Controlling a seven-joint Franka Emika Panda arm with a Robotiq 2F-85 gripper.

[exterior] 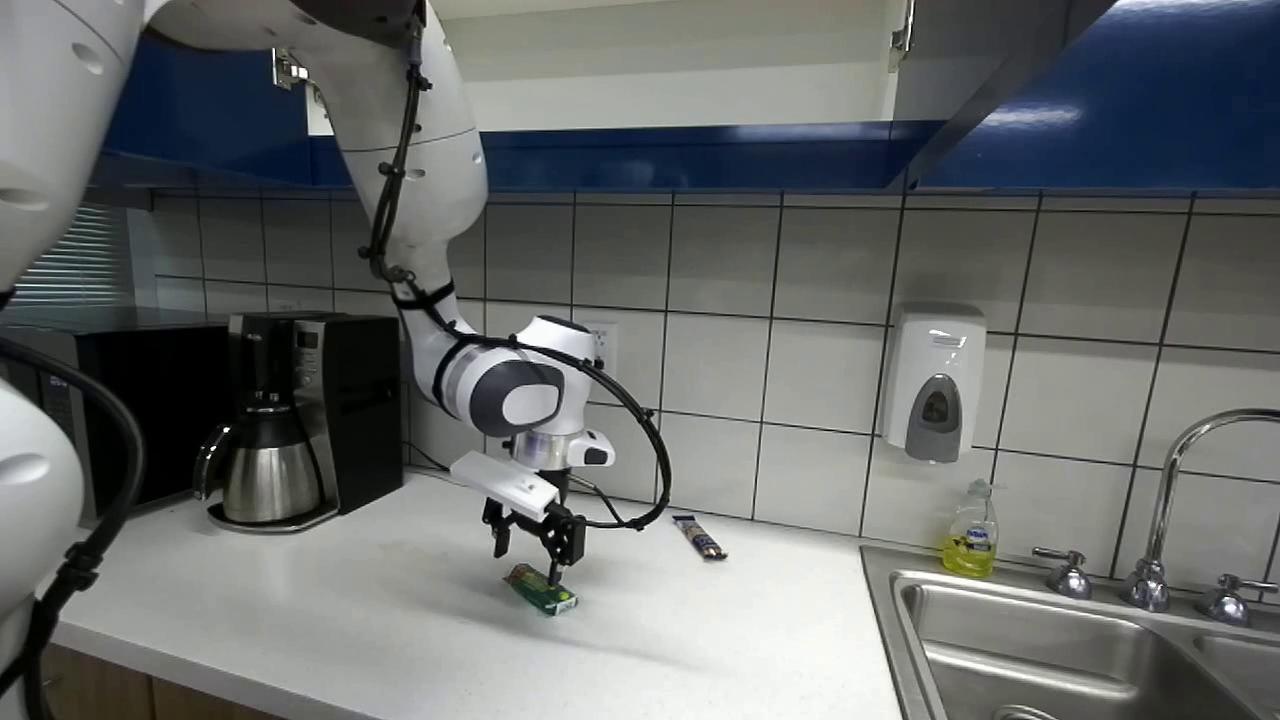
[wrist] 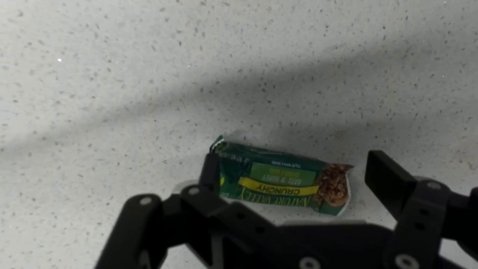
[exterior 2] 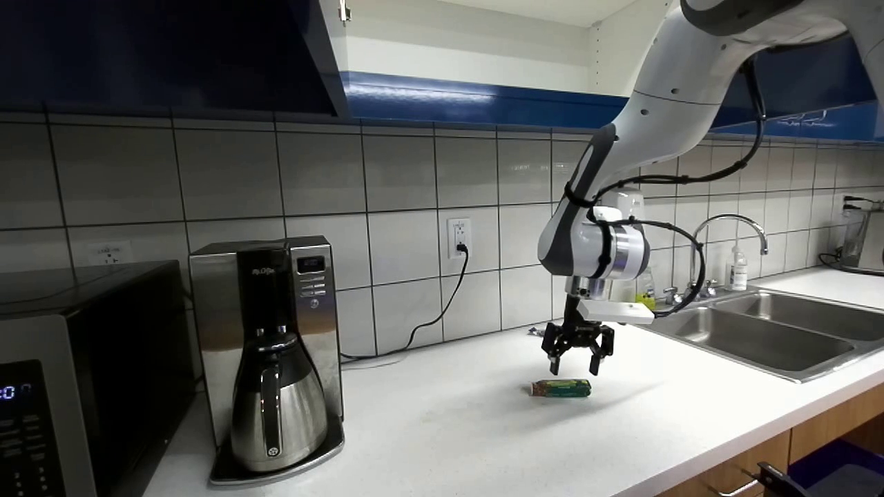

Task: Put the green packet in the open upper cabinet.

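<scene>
Claw wide above green packet; "CRUNCHY" lettering legible only in wrist view; upper cabinet in both exterior views.

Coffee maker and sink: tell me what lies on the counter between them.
Both exterior views show the green packet and, nearer the wall, a small dark-and-silver object; a black cord also lies there, beside the coffee maker.

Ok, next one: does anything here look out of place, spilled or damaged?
No, nothing stands out. The green packet lies flat on the counter, with no tear in the part that shows, and the coffee pot sits upright in the coffee maker. The upper cabinet is open, but the task calls for that.
</scene>
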